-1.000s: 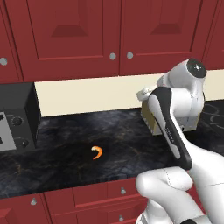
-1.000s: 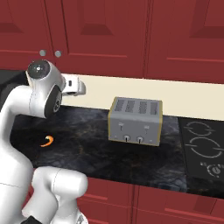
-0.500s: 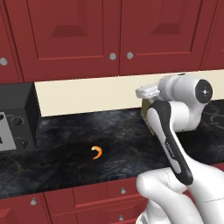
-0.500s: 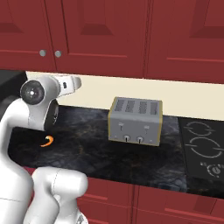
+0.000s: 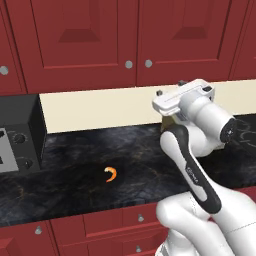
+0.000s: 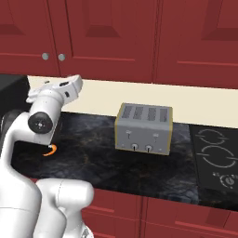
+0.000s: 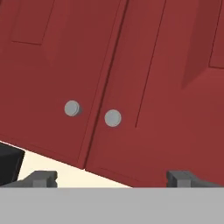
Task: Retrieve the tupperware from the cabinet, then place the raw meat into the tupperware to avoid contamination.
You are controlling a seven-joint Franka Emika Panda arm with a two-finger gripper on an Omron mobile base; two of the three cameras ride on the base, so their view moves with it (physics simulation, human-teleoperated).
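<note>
Hand view, hand [image 7: 111, 178]: two dark fingertips [image 7: 41, 178] stand far apart at the bottom edge, spread wide, nothing between them.
Hand, position: raised above the counter [image 5: 75, 170], pointed at the cabinet [image 7: 144, 65]; it touches neither door.
Hand, base views: the white head [image 5: 182, 95] sits just below the cabinet's lower edge, in front of the cream wall strip [image 5: 100, 107]; seen from the right at [image 6: 62, 88].
Cabinet: dark red, raised-panel doors, both shut. Two round silver knobs [image 7: 72, 108] lie side by side either side of the door seam; the pair appears tilted in the hand view.
Cabinet, base views: knobs at [image 5: 129, 64] and [image 6: 45, 56], above and to the left of the hand in the left view, straight above it in the right.
Tupperware: cannot be located; doors closed.
Raw meat [image 5: 111, 174]: small orange crescent lying on the dark marbled counter, well below and to the left of the hand, apart from everything else; partly behind the arm in the right base view [image 6: 50, 150].
Toaster [image 6: 144, 128]: silver, four slots, upright on the counter, well to the right of the hand.
Black appliance [image 5: 17, 132]: at the counter's left end, with round dials beside a pale panel.
Cooktop [image 6: 216, 158]: dark, at the right end.
Lower drawers [image 5: 110, 222]: red, small knobs, shut.
</note>
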